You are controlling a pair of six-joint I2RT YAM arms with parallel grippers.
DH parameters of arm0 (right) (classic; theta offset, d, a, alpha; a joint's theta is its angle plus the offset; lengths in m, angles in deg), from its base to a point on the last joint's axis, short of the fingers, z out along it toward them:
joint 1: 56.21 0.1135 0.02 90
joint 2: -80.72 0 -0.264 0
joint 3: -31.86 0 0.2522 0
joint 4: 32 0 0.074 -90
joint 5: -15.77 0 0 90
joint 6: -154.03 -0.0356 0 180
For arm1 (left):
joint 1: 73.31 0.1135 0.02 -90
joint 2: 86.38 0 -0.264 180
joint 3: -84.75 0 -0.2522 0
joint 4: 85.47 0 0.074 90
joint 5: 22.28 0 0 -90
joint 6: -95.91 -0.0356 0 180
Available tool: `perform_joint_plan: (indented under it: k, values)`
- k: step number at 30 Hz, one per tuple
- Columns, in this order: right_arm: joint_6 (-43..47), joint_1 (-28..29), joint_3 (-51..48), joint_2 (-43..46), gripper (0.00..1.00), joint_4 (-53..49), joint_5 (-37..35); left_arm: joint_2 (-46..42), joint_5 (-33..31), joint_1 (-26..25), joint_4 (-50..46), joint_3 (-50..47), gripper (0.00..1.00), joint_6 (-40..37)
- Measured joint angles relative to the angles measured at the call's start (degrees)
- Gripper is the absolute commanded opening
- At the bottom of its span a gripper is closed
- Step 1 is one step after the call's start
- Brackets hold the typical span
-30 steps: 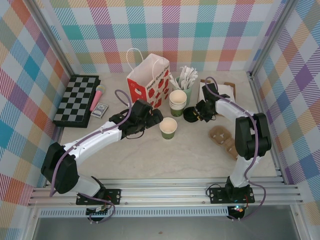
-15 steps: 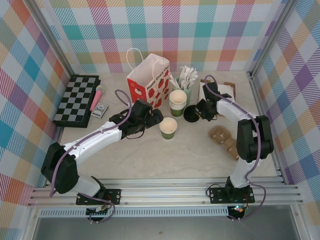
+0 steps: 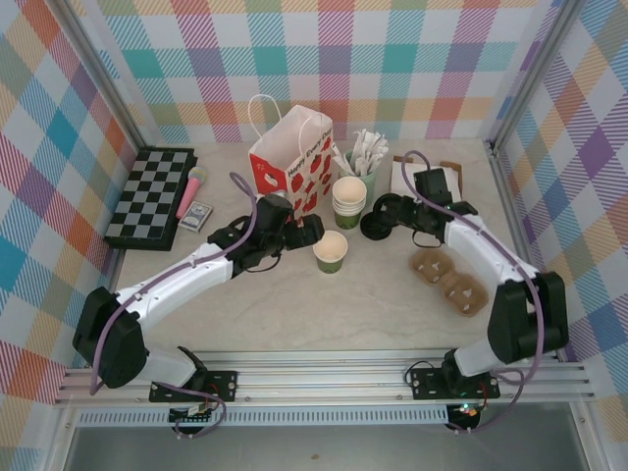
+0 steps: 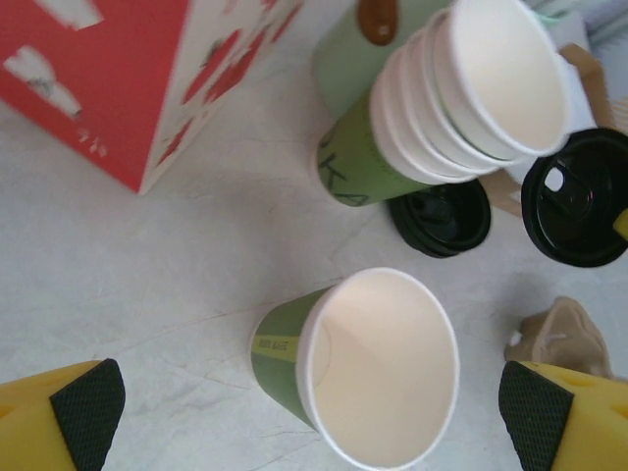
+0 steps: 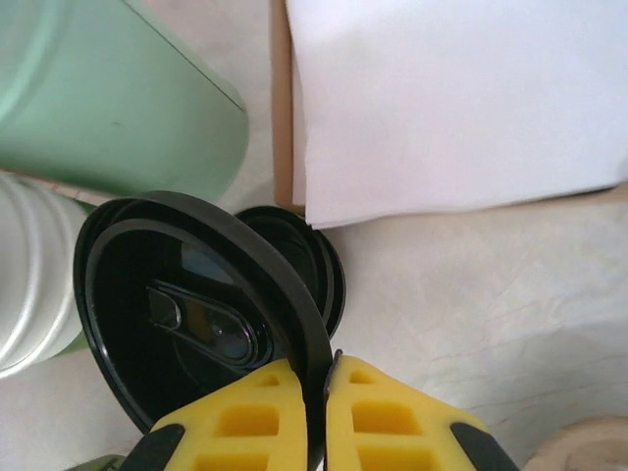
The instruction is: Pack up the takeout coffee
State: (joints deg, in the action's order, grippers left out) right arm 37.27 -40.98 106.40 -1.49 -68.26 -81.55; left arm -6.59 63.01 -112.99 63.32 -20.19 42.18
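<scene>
The takeout coffee's green paper cup [image 3: 331, 252] stands upright and uncovered mid-table; in the left wrist view its cream inside [image 4: 378, 368] is empty. My left gripper [image 3: 306, 232] hovers just left of it, open, its black pads [image 4: 86, 410] wide on either side of the cup without touching. A round black lid [image 5: 186, 314] is pinched at its rim by my shut right gripper [image 5: 324, 378]. That lid [image 3: 386, 208] hangs tilted above a short stack of black lids [image 3: 372, 229], right of the cup.
The red-and-white paper bag [image 3: 291, 162] stands open behind the cup. Beside it are a stack of cream cups [image 3: 349, 196], a green cup of white cutlery [image 3: 368, 155] and a white napkin box [image 3: 437, 177]. Brown cup carriers [image 3: 449, 280] lie right; a chessboard [image 3: 150, 194] lies far left.
My right gripper has closed on a black lid's rim and raised it off the stack. The right arm's elbow swung out to the right. The left gripper shifted slightly.
</scene>
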Motion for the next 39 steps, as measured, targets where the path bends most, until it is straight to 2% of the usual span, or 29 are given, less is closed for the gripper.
perform_joint_plan:
  k: [3, 8, 12, 15, 17, 22, 28, 34, 37, 39]
  values:
    - [4.94, 1.60, -2.97, 6.62, 0.00, 2.84, -0.50, 0.11, 4.13, 0.02, 0.39, 2.25, 1.00, -5.05]
    - [13.00, 7.30, -3.43, 13.92, 0.00, 7.85, -0.92, 3.04, 9.75, 0.00, -2.10, 14.40, 0.96, -15.56]
    - [17.27, 11.61, -1.42, 14.29, 0.00, 8.98, -1.95, 6.38, 12.66, 0.00, -2.27, 22.05, 0.94, -21.55]
    - [19.47, 14.01, 0.79, 13.38, 0.00, 9.20, -3.30, 7.67, 15.76, 0.00, -2.29, 23.67, 0.94, -24.20]
    - [20.65, 15.30, 2.40, 12.46, 0.00, 9.27, -4.50, 8.02, 16.87, 0.00, -2.32, 23.71, 0.90, -25.05]
    - [21.75, 16.81, 4.63, 10.91, 0.00, 9.40, -6.12, 9.57, 13.00, -0.24, -3.89, 25.90, 0.81, -25.68]
    - [22.99, 18.25, 7.67, 8.81, 0.00, 8.63, -7.74, 12.41, 6.64, -0.72, -5.46, 28.89, 0.54, -26.27]
    - [22.91, 18.64, 8.35, 8.09, 0.00, 7.89, -7.80, 12.52, 5.60, -1.51, -5.07, 28.89, 0.25, -25.44]
    - [21.38, 18.64, 9.07, 7.87, 0.36, 7.37, -7.39, 12.52, 5.27, -1.55, -4.46, 28.81, 0.11, -24.85]
    - [19.28, 18.64, 9.75, 7.85, 0.42, 7.23, -6.99, 12.52, 5.18, -1.53, -3.85, 28.41, 0.03, -24.41]
